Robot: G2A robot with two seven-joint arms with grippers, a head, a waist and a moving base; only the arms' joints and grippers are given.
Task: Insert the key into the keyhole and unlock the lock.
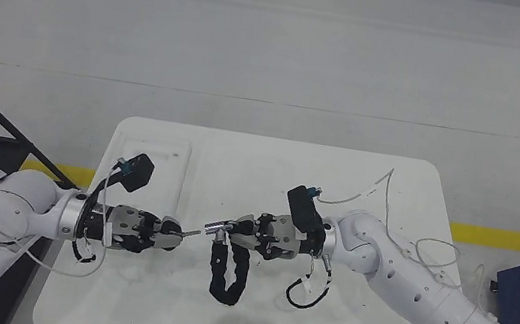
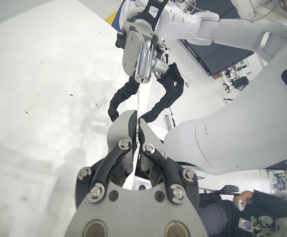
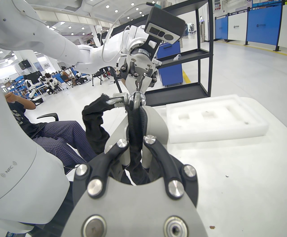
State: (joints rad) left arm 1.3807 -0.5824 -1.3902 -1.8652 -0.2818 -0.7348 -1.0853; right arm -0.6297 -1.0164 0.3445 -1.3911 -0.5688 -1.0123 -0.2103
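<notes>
The left gripper [image 2: 137, 116] is clamped on the key [image 2: 138, 101]. The blade points at the keyhole [image 2: 142, 79], its tip just short of it. The right gripper [image 3: 136, 112] is closed on the lock [image 2: 143, 65], held above the table [image 1: 338, 184], with its black-sleeved chain [image 1: 226, 276] hanging in a loop. A foam tray [image 3: 219, 126] with shallow recesses lies on the table. A black rack [image 3: 179, 92] stands behind.

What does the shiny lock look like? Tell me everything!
The lock is a shiny metal cylinder with a round keyhole in its end. A loop in a black cloth sleeve hangs from it. The right gripper holds it in the air, keyhole facing the key, whose tip sits just short of it.
</notes>
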